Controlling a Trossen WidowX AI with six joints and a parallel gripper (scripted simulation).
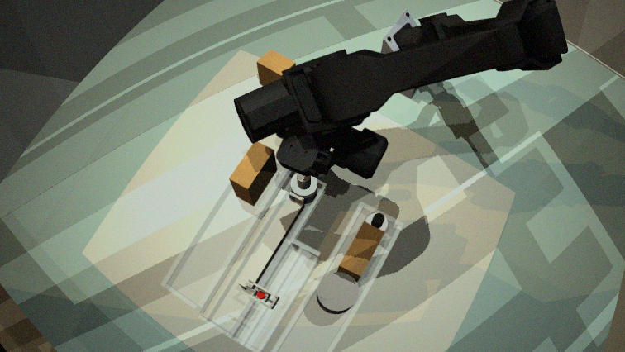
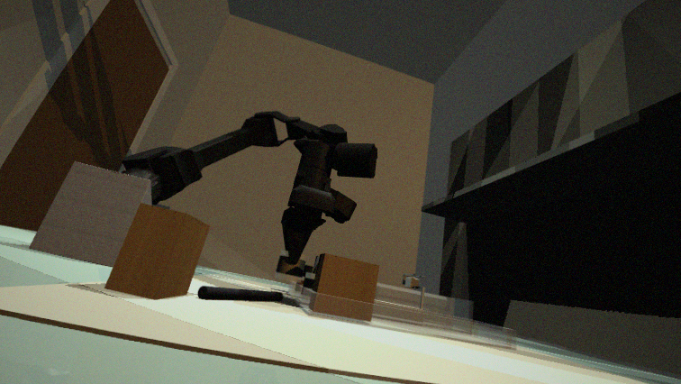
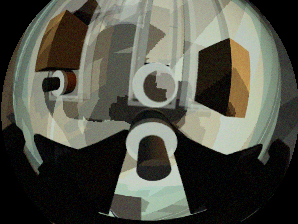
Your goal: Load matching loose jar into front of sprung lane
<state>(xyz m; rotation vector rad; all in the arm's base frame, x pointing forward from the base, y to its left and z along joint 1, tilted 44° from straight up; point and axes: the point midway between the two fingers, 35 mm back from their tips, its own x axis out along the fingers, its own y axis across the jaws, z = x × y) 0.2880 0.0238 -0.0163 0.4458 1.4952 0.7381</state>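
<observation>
My gripper (image 2: pixel 292 258) (image 3: pixel 150 136) points down and is shut on a jar (image 2: pixel 289 268) (image 3: pixel 133 146) with a pale top, a grey-brown knob and a dark side. The held jar hangs just off the front end of the sprung lane (image 1: pixel 315 205), a little above it; its base is hidden in the wrist view. The gripper hides it in the top view. The lane jar (image 1: pixel 308 192) (image 3: pixel 140 86), pale-topped with a similar knob, stands near the lane's front, with a small light pusher plate (image 1: pixel 297 198) behind it. The low front stop is hard to see.
A wooden block (image 1: pixel 252 173) (image 2: pixel 347 286) (image 3: pixel 240 80) stands close beside the lane. Another block (image 1: pixel 275 65) (image 2: pixel 159 252) stands farther off. A black rod (image 2: pixel 240 293) lies nearby. The neighbouring lane holds a black-knobbed jar (image 1: pixel 371 217) (image 3: pixel 70 82), a block (image 1: pixel 362 246) and a grey disc (image 1: pixel 337 292).
</observation>
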